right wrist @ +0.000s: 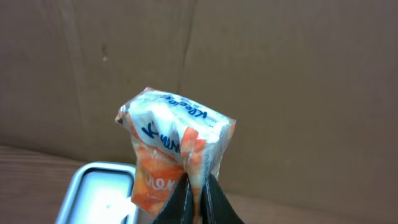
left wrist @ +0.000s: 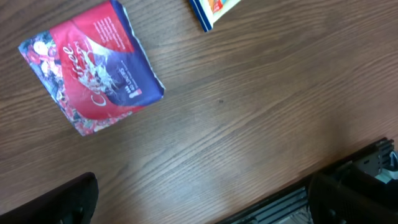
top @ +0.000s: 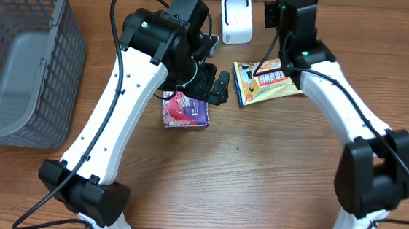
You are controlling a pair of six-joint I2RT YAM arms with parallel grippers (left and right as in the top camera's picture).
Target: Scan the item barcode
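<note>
Overhead: my left arm [top: 130, 87] covers the red packet's [top: 186, 114] upper edge; the basket [top: 19, 56] runs off the left edge. Right wrist view: the scanner [right wrist: 99, 193] is cut off at the bottom; print on the orange packet [right wrist: 177, 140] is too blurred to read. Left wrist view: my left fingers [left wrist: 62, 202] are dark blurs.

Tabletop [top: 258, 177] lies open in front; basket [top: 62, 67] walls the left, scanner [top: 237, 18] stands behind.

The basket [top: 19, 56] stood at the left edge of the table [top: 258, 177]; the scanner [top: 237, 18] stood at the back, mid-table; a flat packet [top: 265, 81] lay just before it, rightward; a pouch [top: 185, 111] lay left of that, nearer the front; a small pack [right wrist: 177, 143] hung above the scanner.
</note>
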